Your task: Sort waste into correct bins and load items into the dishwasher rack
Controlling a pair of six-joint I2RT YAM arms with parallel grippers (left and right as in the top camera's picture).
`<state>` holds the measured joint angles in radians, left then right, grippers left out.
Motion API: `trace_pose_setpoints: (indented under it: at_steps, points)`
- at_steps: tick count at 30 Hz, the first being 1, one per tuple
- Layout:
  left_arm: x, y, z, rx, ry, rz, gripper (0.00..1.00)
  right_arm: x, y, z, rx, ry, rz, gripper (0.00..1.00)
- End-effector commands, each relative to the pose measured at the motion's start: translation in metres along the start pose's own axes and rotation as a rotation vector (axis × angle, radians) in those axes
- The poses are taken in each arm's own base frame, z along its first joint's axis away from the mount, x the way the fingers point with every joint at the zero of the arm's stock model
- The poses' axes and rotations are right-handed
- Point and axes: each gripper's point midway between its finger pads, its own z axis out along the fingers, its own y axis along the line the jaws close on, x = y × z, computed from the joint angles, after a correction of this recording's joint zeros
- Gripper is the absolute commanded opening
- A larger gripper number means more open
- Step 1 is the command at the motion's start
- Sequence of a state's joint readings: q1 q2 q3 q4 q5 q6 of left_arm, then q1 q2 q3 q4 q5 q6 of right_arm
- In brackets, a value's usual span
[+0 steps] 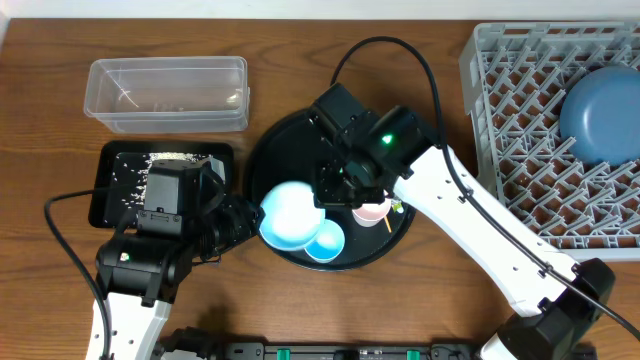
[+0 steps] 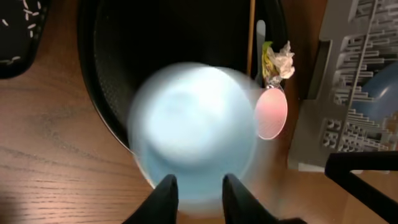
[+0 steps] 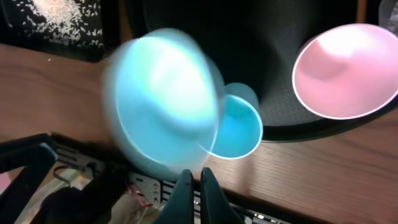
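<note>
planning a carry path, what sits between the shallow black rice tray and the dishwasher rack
The large round black tray, holding the pale bowl, small blue bowl and pink cup; shown in the overhead view.

I count two bowls: the large bowl (image 1: 290,215) ahead and left of my right claw (image 3: 194,180), and the small bowl (image 1: 325,241) just ahead of it. One cup (image 1: 370,212) is ahead and right of it. Ahead and right of my left claw (image 2: 198,186) I see one stick (image 2: 251,37), one wrapper (image 2: 267,62) and one tissue (image 2: 285,57). Far right of both claws: one rack (image 1: 520,130) with one plate (image 1: 600,120). Also one tub (image 1: 100,100), one flat tray (image 1: 108,205) and one round tray (image 1: 290,150). The rice (image 1: 170,158) has too many grains to count.
</note>
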<state>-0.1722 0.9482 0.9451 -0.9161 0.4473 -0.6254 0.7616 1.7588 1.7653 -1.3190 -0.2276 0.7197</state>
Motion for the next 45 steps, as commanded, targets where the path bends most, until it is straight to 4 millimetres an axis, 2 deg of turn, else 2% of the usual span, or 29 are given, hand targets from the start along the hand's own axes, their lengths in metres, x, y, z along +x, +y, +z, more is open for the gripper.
trace_pose_setpoints:
  at_steps: [1, 6, 11, 16, 19, 22, 28, 33, 35, 40, 45]
  points:
    - [-0.006, -0.005, -0.005, 0.009, -0.027, 0.011, 0.29, -0.004, -0.004, -0.005, 0.021, -0.035, 0.001, 0.01]
    - [-0.009, -0.014, -0.005, 0.054, -0.033, 0.026, 0.29, -0.005, -0.006, -0.005, 0.028, -0.041, 0.001, 0.01]
    - [-0.011, -0.012, -0.005, 0.041, -0.044, 0.027, 0.29, -0.005, -0.006, -0.005, 0.033, -0.043, 0.000, 0.03]
    - [-0.019, -0.003, -0.006, -0.016, -0.092, 0.024, 0.30, -0.009, -0.005, -0.005, 0.030, -0.057, -0.015, 0.37]
    - [-0.026, 0.005, -0.007, -0.059, -0.128, 0.021, 0.36, -0.012, -0.004, -0.004, 0.025, -0.068, -0.021, 0.43]
    - [-0.031, 0.017, -0.009, -0.117, -0.160, 0.008, 0.46, -0.015, -0.001, 0.000, 0.021, -0.071, -0.030, 0.45]
    - [-0.038, 0.065, -0.023, -0.325, -0.221, -0.088, 0.46, -0.018, 0.017, 0.023, -0.011, -0.046, -0.099, 0.47]
    - [-0.036, 0.117, -0.048, -0.530, -0.290, -0.302, 0.46, -0.022, 0.031, 0.050, -0.032, -0.026, -0.120, 0.48]
    - [-0.034, 0.129, -0.054, -0.570, -0.297, -0.350, 0.46, -0.022, 0.036, 0.057, -0.052, -0.012, -0.123, 0.47]
    - [-0.026, 0.148, -0.066, -0.627, -0.289, -0.445, 0.46, -0.024, 0.046, 0.071, -0.085, 0.006, -0.132, 0.46]
    - [-0.022, 0.155, -0.070, -0.645, -0.284, -0.481, 0.47, -0.022, 0.050, 0.080, -0.046, -0.019, -0.188, 0.49]
